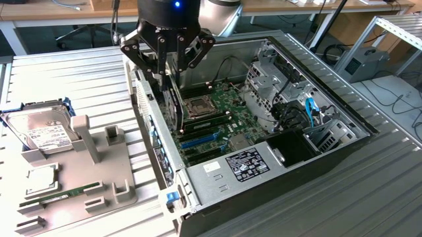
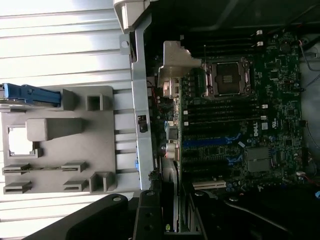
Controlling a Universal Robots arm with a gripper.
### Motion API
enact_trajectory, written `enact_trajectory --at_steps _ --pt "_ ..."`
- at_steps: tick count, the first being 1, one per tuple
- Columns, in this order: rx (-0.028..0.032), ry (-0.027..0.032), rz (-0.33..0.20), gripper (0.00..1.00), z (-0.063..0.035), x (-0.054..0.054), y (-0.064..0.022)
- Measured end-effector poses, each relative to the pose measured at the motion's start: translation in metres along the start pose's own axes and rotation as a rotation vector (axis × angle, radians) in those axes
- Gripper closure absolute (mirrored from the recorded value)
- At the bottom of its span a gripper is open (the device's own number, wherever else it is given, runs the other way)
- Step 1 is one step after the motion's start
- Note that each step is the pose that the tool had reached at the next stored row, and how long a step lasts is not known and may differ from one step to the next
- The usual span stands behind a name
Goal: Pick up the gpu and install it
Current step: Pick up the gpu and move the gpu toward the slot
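Note:
The gpu [image 1: 175, 106] is a thin black card hanging edge-on, upright, from my gripper [image 1: 163, 74], which is shut on its upper edge. It hangs inside the open computer case [image 1: 329, 148], by the rear wall and just above the motherboard [image 1: 228, 116]. Its lower corner is near the black and blue expansion slots [image 1: 197, 140]. In the wrist view the gpu's edge [image 2: 171, 215] runs between the dark gripper parts, with the motherboard [image 2: 235, 130] and its blue slot [image 2: 205, 142] beyond it.
A grey parts tray [image 1: 99, 173] lies on the ribbed table at the exterior view's left. It holds a silver hard drive [image 1: 43, 131], a processor [image 1: 43, 180] and a green memory stick [image 1: 63, 195]. Drive cages and cables [image 1: 290, 103] fill the case's far side.

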State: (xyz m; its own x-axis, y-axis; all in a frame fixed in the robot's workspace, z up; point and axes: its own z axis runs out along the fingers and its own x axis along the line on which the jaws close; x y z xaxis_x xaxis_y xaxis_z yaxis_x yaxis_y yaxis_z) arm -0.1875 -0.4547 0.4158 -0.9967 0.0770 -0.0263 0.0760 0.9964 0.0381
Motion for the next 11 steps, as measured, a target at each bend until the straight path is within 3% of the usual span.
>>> enact_trajectory --at_steps 11 --pt "0.0002 0.0001 0.000 0.74 0.0005 -0.0081 0.0006"
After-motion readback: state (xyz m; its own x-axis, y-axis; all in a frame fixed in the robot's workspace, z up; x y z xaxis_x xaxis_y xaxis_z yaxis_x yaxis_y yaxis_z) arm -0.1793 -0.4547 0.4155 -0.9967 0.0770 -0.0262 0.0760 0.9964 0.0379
